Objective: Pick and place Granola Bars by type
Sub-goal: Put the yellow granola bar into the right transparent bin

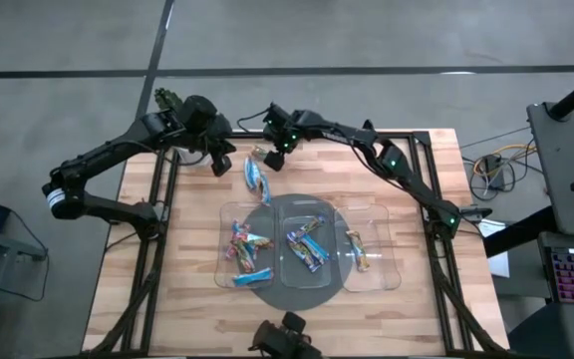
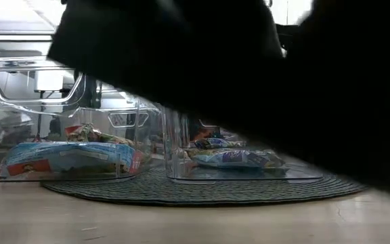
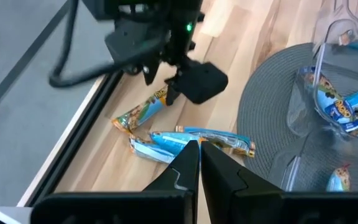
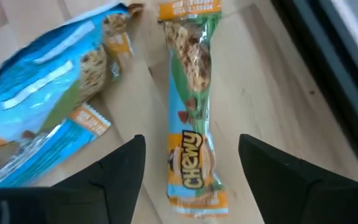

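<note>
A light wooden table (image 1: 187, 289) stands on a grey floor, with a round dark mat (image 1: 289, 284) under three clear trays set side by side. Taking the mat as the landmark: the tray on its left side (image 1: 225, 261) holds several bars in blue and red-pink wrappers, the middle tray (image 1: 289, 221) holds a cluster of blue-wrapped bars, and the tray at its right edge (image 1: 389, 257) holds one tan-orange bar (image 1: 358, 249). Just beyond the mat's far edge, two blue bars (image 1: 257, 179) lie loose on the wood, and beside them a green and orange bar (image 4: 192, 106) lies flat. The right gripper (image 4: 191, 163) hangs over that bar with its fingers spread wide, one on either side of the wrapper, holding nothing. The left gripper (image 3: 199, 157) sits near the loose blue bars on the mat's far-left side, fingers pressed together and empty. In the low view a dark shape close to the camera blocks most of the scene, and only two trays with bars inside and part of the mat show.
</note>
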`<action>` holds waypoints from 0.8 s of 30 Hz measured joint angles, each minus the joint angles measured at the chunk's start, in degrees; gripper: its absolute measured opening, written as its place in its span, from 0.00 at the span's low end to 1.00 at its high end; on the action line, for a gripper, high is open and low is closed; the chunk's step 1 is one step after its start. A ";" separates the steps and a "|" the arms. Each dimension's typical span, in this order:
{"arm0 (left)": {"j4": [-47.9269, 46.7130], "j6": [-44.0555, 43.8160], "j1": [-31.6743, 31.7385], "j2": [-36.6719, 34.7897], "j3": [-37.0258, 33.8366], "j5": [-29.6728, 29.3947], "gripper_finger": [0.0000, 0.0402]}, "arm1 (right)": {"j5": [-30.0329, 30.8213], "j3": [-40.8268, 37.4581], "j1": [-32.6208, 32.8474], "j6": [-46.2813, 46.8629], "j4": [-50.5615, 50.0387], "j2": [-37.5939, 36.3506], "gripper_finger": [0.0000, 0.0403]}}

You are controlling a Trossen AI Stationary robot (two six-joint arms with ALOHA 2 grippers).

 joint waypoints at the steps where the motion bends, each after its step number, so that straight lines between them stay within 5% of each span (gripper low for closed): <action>1: 0.24 0.00 0.00 0.00 0.08 0.00 0.00 | 0.00 -0.03 0.00 0.41 0.04 0.39 0.61; 24: 0.12 -0.13 0.01 -0.72 0.12 0.00 0.00 | -3.78 -0.36 -0.02 2.17 3.10 1.61 0.54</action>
